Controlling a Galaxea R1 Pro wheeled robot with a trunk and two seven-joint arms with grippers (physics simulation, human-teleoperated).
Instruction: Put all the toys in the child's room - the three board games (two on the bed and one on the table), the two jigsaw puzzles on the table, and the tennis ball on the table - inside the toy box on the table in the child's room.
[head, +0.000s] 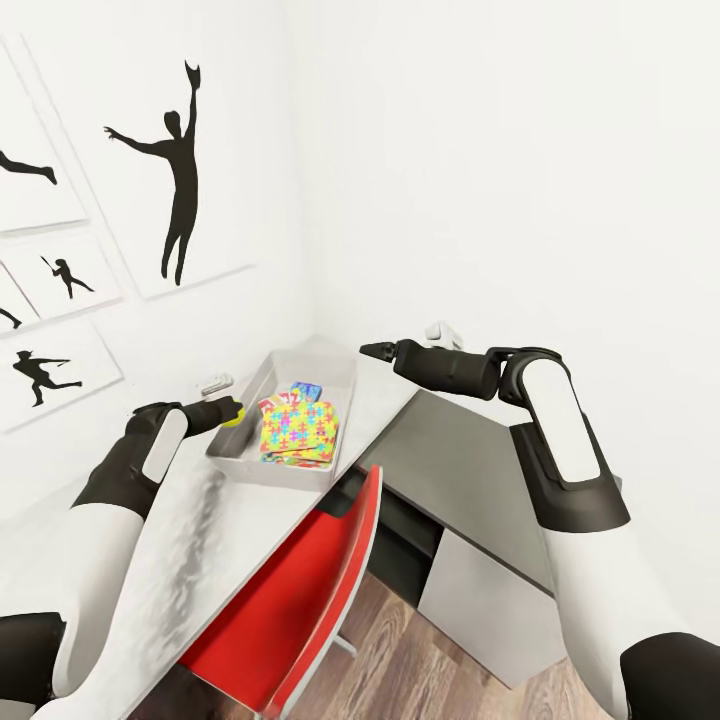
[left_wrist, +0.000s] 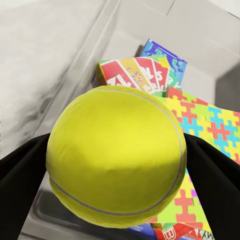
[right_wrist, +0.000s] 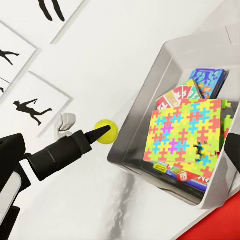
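Overhead, the left gripper (head: 228, 412) holds the ball (head: 233, 414) pinched between its fingers, at the left wall of the toy box (head: 340, 372), which sits on the pale table (head: 190, 530) in the corner by the walls; the ball looks to be just outside the rim or right over it, and I cannot tell which. Inside the box a puzzle (head: 297, 428) lies on top, tilted, with game boxes (head: 305, 390) poking out beyond it at the far end. The right gripper (head: 372, 351) hovers past the box's far right corner, apart from everything, likely parked out of the way; its fingers are spread wide open with nothing between them. A red chair (head: 300, 600) stands tucked under the near edge. From the left wrist, the ball (left_wrist: 116, 156) sits clamped between the dark fingers (left_wrist: 20, 175), and beyond it lie a lettered game (left_wrist: 134, 74), a blue box (left_wrist: 165, 57) and the puzzle (left_wrist: 210, 125), so the aim appears to be a drop onto that pile. From the right wrist, the left gripper (right_wrist: 106, 131) carries the ball (right_wrist: 107, 132) just beside the box wall (right_wrist: 137, 120), slightly outside it by this angle; the puzzle (right_wrist: 185, 132) leans across the games, which poke out at the far end.
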